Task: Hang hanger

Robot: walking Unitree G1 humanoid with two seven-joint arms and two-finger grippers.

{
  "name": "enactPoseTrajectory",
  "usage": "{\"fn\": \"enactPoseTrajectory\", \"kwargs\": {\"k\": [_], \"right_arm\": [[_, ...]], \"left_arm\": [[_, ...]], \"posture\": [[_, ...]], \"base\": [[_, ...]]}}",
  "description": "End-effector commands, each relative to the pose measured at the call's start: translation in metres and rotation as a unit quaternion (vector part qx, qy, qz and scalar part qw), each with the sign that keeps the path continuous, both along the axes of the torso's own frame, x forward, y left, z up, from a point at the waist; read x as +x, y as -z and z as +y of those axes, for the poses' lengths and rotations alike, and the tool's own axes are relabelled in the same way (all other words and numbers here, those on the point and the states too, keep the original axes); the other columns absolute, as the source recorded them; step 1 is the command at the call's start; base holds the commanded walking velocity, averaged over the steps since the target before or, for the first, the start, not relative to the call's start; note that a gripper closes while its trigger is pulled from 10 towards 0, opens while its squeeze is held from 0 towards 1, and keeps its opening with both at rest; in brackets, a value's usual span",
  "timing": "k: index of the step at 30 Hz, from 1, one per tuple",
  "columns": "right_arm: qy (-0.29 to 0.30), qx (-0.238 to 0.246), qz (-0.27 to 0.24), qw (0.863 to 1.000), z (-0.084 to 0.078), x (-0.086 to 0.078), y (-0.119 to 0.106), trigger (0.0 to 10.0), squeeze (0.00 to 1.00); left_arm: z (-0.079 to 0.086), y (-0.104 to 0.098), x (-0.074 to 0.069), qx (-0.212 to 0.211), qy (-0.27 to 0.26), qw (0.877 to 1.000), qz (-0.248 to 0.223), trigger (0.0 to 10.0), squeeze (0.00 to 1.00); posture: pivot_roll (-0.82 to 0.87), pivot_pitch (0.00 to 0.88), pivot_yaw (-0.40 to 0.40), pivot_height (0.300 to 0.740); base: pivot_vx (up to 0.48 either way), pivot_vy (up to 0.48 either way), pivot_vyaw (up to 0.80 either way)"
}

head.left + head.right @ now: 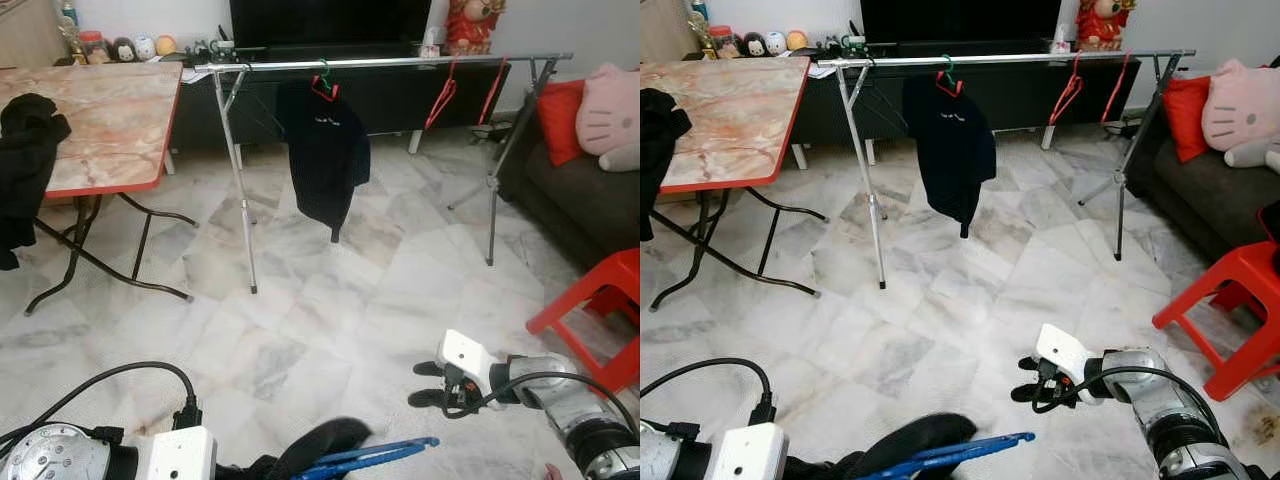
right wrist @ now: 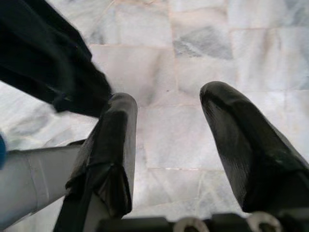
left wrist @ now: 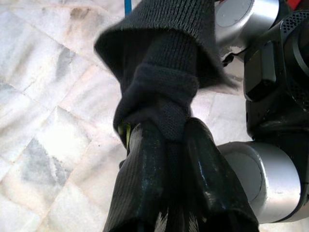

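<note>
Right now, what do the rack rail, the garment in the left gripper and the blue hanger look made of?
Long silver rack rail: metal tube, by its shine. Dark garment in the left gripper: ribbed knit, visible weave. Slim blue hanger: probably plastic, smooth and glossy.

The floor (image 1: pixel 330 310) is pale marble tile with grey veining, laid diagonally and glossy under even indoor light. On the left stands a folding table (image 1: pixel 110 120) with a marbled top, red edge and black crossed legs; dark cloth (image 1: pixel 25 160) hangs over its near corner. Along the far white wall (image 1: pixel 150 15) runs a low black TV cabinet (image 1: pixel 390 90) with a dark screen (image 1: pixel 330 20) above it, small figurines (image 1: pixel 135 47) at its left end and a red figure (image 1: pixel 472 22) at its right. On the right sits a dark sofa (image 1: pixel 575 200) with a red cushion (image 1: pixel 562 120) and a pink plush (image 1: pixel 610 110). A red plastic stool (image 1: pixel 600 305) stands nearer, beside the sofa.
</note>
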State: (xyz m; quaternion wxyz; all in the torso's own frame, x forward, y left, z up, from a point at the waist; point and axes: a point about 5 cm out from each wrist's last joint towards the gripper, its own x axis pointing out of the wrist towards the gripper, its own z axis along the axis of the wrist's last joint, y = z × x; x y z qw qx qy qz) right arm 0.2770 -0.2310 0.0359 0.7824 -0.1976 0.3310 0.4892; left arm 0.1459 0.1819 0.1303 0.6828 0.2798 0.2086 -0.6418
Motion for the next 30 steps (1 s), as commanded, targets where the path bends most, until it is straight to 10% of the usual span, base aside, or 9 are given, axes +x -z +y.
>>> {"fn": "enactPoseTrajectory", "kwargs": {"k": [1,6,7,17,30], "right_arm": [[-0.014,-0.01,0.017,1.0,-0.001,0.0,-0.001,10.0,1.0],[0.037,-0.017,-0.054,0.998,-0.002,0.017,-0.012,10.0,0.97],[0.062,-0.016,-0.081,0.995,-0.003,0.024,-0.018,10.0,0.0],[0.276,0.048,-0.315,0.907,-0.022,0.077,-0.094,10.0,0.0],[-0.057,0.161,-0.172,0.97,0.043,0.05,-0.09,10.0,0.0]], "left_arm": [[-0.004,-0.004,0.002,-0.006,0.01,1.0,-0.009,10.0,0.0],[-0.004,0.001,0.001,0.003,0.004,1.0,-0.006,10.0,0.0],[-0.004,0.003,0.002,0.001,-0.004,1.0,-0.007,10.0,0.0],[-0.013,0.016,0.021,-0.015,-0.096,0.995,-0.031,10.0,0.0],[-0.027,0.03,0.057,-0.019,-0.157,0.987,-0.018,10.0,0.0]], "posture": [[-0.07,0.006,-0.035,0.74],[-0.07,0.007,-0.033,0.74],[-0.08,0.006,-0.033,0.74],[-0.08,0.0,-0.02,0.74],[-0.08,0.0,-0.002,0.74]], "base": [[0.0,0.0,0.0],[0.0,0.0,0.0],[0.0,0.0,0.0],[0.0,0.0,0.0],[0.0,0.0,0.0]]}}
